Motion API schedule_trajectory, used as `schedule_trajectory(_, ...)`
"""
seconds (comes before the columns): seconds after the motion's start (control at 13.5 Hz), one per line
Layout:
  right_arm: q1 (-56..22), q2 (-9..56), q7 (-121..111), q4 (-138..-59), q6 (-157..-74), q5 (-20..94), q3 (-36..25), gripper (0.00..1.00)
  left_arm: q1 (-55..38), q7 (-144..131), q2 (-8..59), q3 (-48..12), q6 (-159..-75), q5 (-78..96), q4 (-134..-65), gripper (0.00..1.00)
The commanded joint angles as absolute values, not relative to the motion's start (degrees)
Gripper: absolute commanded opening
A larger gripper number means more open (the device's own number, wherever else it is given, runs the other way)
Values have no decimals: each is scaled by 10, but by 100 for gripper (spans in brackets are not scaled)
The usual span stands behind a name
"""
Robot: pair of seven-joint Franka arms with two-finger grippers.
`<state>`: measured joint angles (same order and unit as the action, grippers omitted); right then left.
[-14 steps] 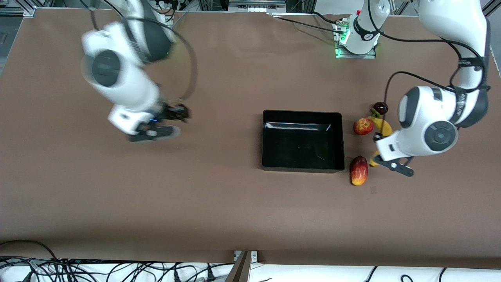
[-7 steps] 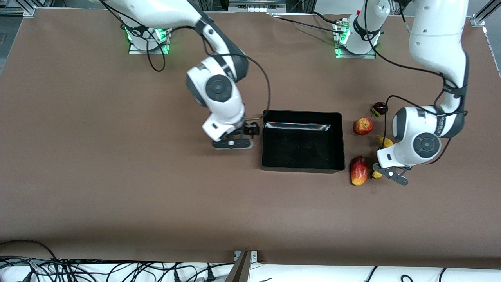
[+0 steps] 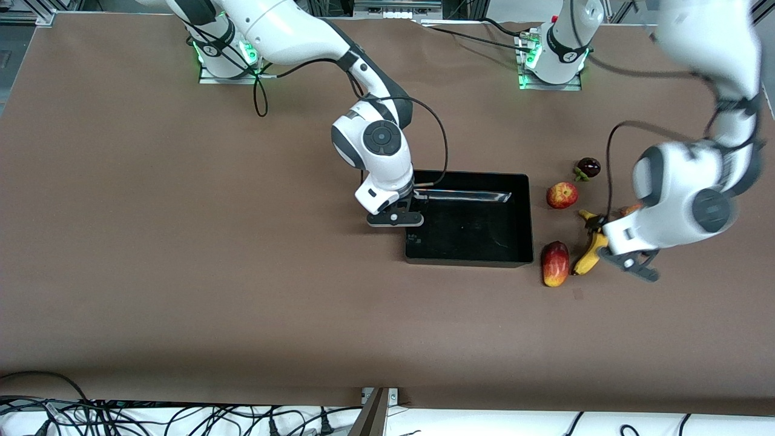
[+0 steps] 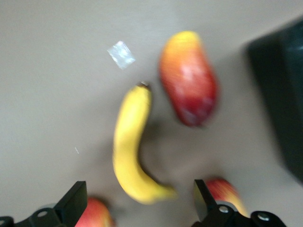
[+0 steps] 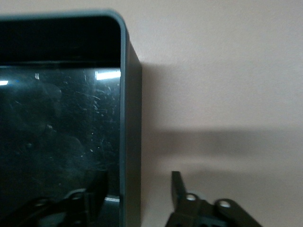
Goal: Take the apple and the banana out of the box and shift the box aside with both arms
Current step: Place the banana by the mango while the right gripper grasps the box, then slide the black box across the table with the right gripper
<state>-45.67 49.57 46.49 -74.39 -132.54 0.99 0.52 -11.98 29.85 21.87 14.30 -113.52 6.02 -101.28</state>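
Note:
The black box (image 3: pixel 469 176) lies mid-table. My right gripper (image 3: pixel 405 219) is open at the box's wall toward the right arm's end; in the right wrist view (image 5: pixel 137 195) one finger is inside and one outside that wall (image 5: pixel 132 118). The yellow banana (image 3: pixel 589 252) lies beside the box toward the left arm's end, with the red apple (image 3: pixel 562 195) farther from the camera. My left gripper (image 3: pixel 628 261) is open and empty above the banana; the left wrist view shows the gripper (image 4: pixel 138 208) over the stem end of the banana (image 4: pixel 129 146), with the apple (image 4: pixel 228 191) beside one finger.
A red-yellow mango (image 3: pixel 555 263) lies between box and banana, also in the left wrist view (image 4: pixel 188 78). A dark round fruit (image 3: pixel 588 166) sits past the apple. Another red fruit (image 4: pixel 94 213) shows by my left gripper's other finger. A small pale scrap (image 4: pixel 121 53) lies on the brown table.
My right arm swept from the right arm's end of the table to the box's wall. My left arm shifted and uncovered more of the banana.

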Motion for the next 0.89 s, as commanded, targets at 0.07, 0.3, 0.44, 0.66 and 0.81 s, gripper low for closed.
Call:
schedule_trajectory(0.07,-462,509,473,-724,-1327,2,-4,0,-26,167,72,45,-1001,70,-1027,100)
schedule_trajectory(0.3,-456,499,467,-722,-1311,4,-5,0,-3,35,37,-29,-927,18,-977,100)
schedule_trajectory(0.44,-433,469,437,-722,-1253,5,-6,0,-3,13,36,-28,-895,19,-913,100)
schedule_trajectory(0.66,-353,398,308,-729,-1161,26,-5,0,-3,13,36,-17,-897,16,-886,100)
schedule_trajectory(0.81,-290,358,192,-735,-1101,74,-6,0,-3,14,28,-4,-873,14,-880,100)
